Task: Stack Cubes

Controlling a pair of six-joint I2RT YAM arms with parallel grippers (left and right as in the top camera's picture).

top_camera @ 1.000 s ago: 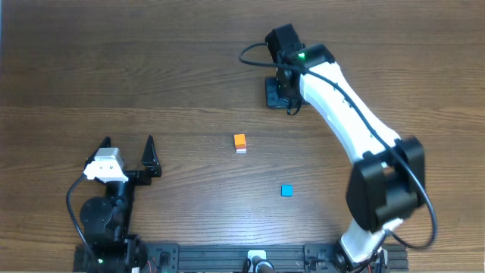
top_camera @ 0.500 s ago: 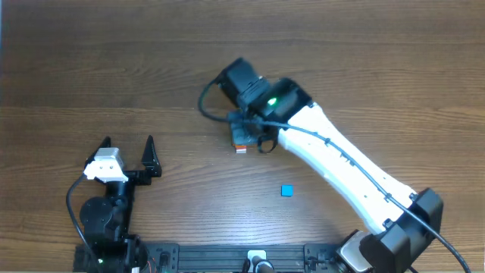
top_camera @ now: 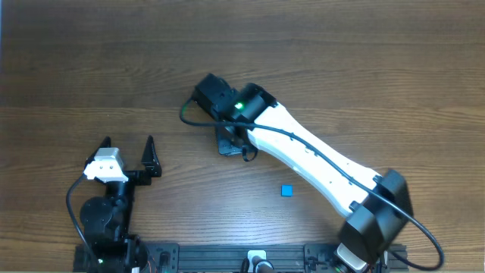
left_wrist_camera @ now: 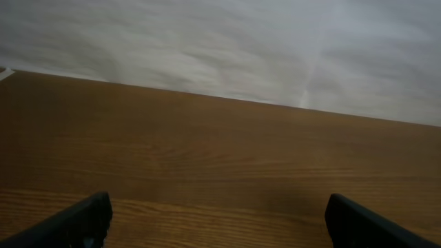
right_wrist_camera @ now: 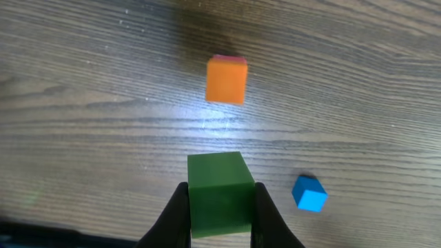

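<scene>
While the right claw (right_wrist_camera: 220, 207) clamps the green cube (right_wrist_camera: 219, 186) between its fingers above the tabletop (top_camera: 379, 76), the orange cube (right_wrist_camera: 226, 80) sits on the wood nearby, a pink sliver (right_wrist_camera: 229, 59) showing at one edge. The blue cube (right_wrist_camera: 309, 193) lies apart from both. The left claw (top_camera: 127, 152) rests near its base, fingers spread wide and holding nothing.

Dark brown wood-grain tabletop (top_camera: 76, 61). Resting on it: small orange cube (right_wrist_camera: 226, 80), pink-red sliver at its far edge, ahead of the right pincer (right_wrist_camera: 221, 203); small blue cube (right_wrist_camera: 309, 193) near, beside one finger.
</scene>
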